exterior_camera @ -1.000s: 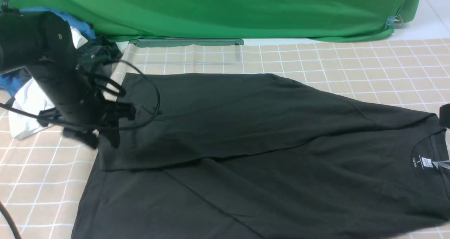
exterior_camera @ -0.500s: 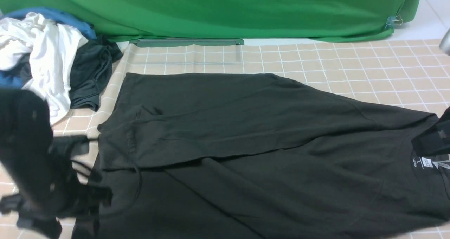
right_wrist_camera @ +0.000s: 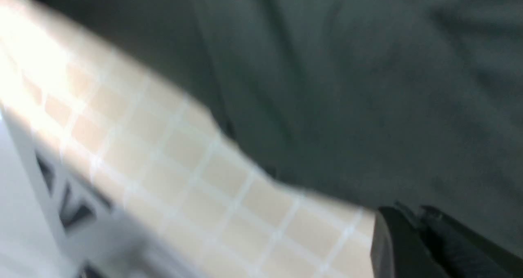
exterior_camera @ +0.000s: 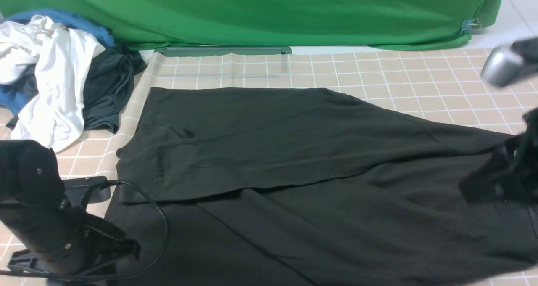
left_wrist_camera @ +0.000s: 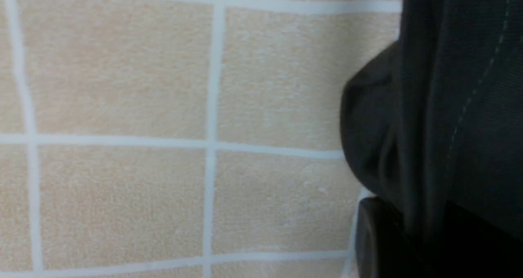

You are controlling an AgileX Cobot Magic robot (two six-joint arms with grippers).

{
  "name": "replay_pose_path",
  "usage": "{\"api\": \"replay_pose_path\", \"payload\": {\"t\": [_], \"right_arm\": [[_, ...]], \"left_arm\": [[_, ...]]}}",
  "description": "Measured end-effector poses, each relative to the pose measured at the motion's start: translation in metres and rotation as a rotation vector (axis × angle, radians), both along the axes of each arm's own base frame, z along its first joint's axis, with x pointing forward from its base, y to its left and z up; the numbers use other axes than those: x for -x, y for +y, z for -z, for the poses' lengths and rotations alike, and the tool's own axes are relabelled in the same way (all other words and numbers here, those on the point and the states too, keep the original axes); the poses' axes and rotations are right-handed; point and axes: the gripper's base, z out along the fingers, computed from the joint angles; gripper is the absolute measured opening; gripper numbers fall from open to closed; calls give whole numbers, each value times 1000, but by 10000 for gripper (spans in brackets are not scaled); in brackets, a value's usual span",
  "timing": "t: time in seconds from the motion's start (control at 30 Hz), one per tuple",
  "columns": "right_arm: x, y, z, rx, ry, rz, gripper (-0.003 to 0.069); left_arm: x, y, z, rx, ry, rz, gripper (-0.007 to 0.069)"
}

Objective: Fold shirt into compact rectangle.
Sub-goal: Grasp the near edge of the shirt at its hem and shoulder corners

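Left end effector (exterior_camera: 125, 247) and right end effector (right_wrist_camera: 410, 225) clamped

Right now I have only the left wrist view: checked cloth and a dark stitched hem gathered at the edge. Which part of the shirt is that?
Observer: The front view shows the left hand at the near left corner of the shirt, at its hem end.
Operator: And the other arm?
Observer: The right hand is at the collar end, on the robot's right. It is shut, empty and in the air above the shirt, though that part is blurred.
Operator: Any fold made yet?
Observer: Yes, the far side of the shirt lies folded over its middle.
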Motion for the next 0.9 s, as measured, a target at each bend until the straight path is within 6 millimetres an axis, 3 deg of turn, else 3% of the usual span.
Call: {"api": "replay_pose_path", "payload": {"t": [0.07, 0.17, 0.27, 0.33, 0.43, 0.53, 0.67, 0.77, 0.83, 0.9], "right_arm": [[0, 5, 7, 51, 26, -45, 107], [0, 17, 26, 107, 64, -118, 163], [4, 32, 49, 132, 100, -178, 258], [7, 46, 74, 153, 123, -205, 386], [11, 61, 103, 168, 130, -207, 520], [11, 74, 124, 180, 135, -209, 593], [5, 90, 147, 188, 121, -200, 610], [0, 96, 161, 206, 118, -177, 574], [-3, 96, 168, 234, 121, -169, 503], [-4, 95, 169, 259, 110, -180, 372]], "left_arm": [[0, 0, -4, 2, -4, 9, 43], [3, 0, -20, 7, -39, 15, 36], [10, 1, -36, 12, -77, 18, 36], [16, 1, -49, 18, -114, 12, 36], [25, 2, -63, 18, -161, 0, 36], [28, 3, -68, 15, -178, 1, 36], [29, 4, -69, 7, -184, 2, 36], [29, 4, -69, 7, -189, 3, 36], [29, 4, -69, 6, -193, 3, 36], [28, 4, -69, 7, -203, 2, 36]]}}
